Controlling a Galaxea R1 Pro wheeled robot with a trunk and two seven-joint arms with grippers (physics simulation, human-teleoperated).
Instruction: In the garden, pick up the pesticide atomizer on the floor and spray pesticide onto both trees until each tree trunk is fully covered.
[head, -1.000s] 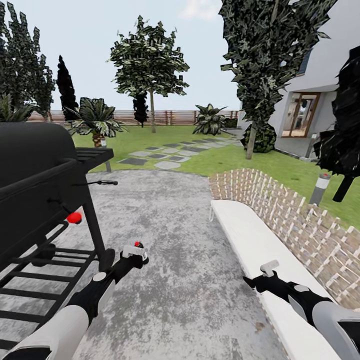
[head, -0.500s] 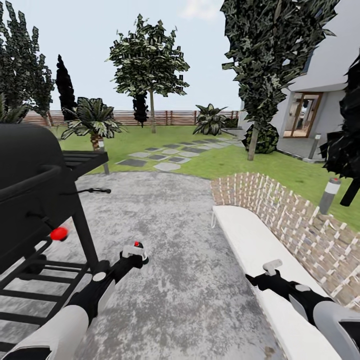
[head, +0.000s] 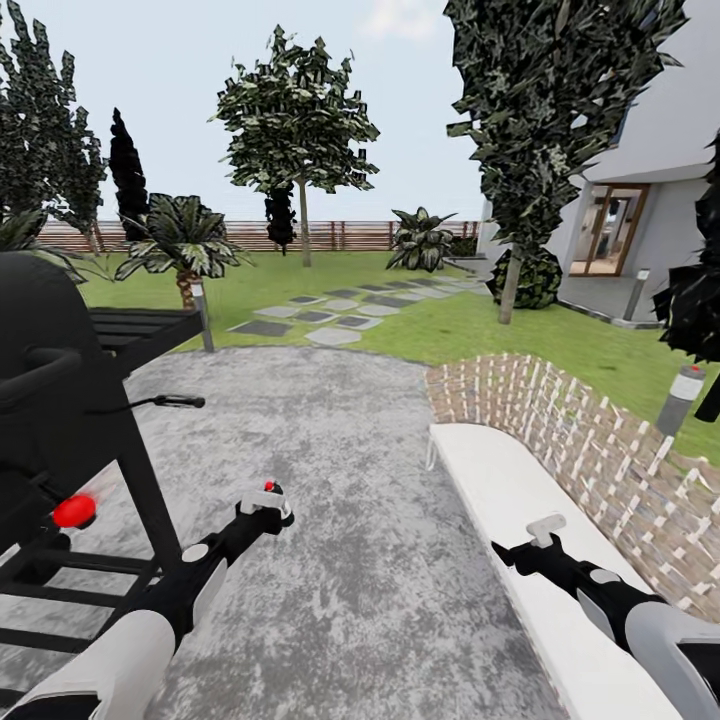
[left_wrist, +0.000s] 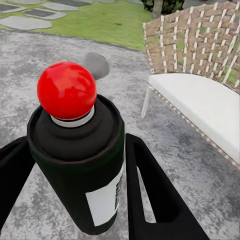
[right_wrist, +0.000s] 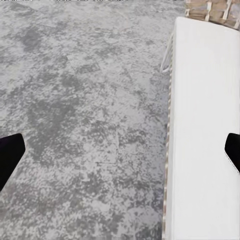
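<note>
My left gripper (head: 265, 503) is shut on the pesticide atomizer (head: 268, 492), held upright above the grey paving. In the left wrist view the atomizer (left_wrist: 80, 150) is a dark can with a red ball cap, with a black finger (left_wrist: 150, 190) on each side. The right gripper (head: 540, 528) hangs open over the white bench seat, nothing between its fingers (right_wrist: 10, 155). One tree (head: 297, 120) stands far ahead on the lawn with a thin trunk (head: 305, 238). The other tree (head: 545, 100) rises at the right near the house, its trunk (head: 511, 290) meeting the grass.
A black grill (head: 60, 400) stands close on my left. At the right is a white bench (head: 500, 490) with a wicker back (head: 600, 450). A bollard lamp (head: 680, 398), stepping stones (head: 320, 320), a short palm (head: 185, 240) and the fence (head: 340, 235) lie ahead.
The whole view has shifted: the grill has slid left and lower, and the bench and lamp sit further right, so the camera moved. Both arms keep their pose.
</note>
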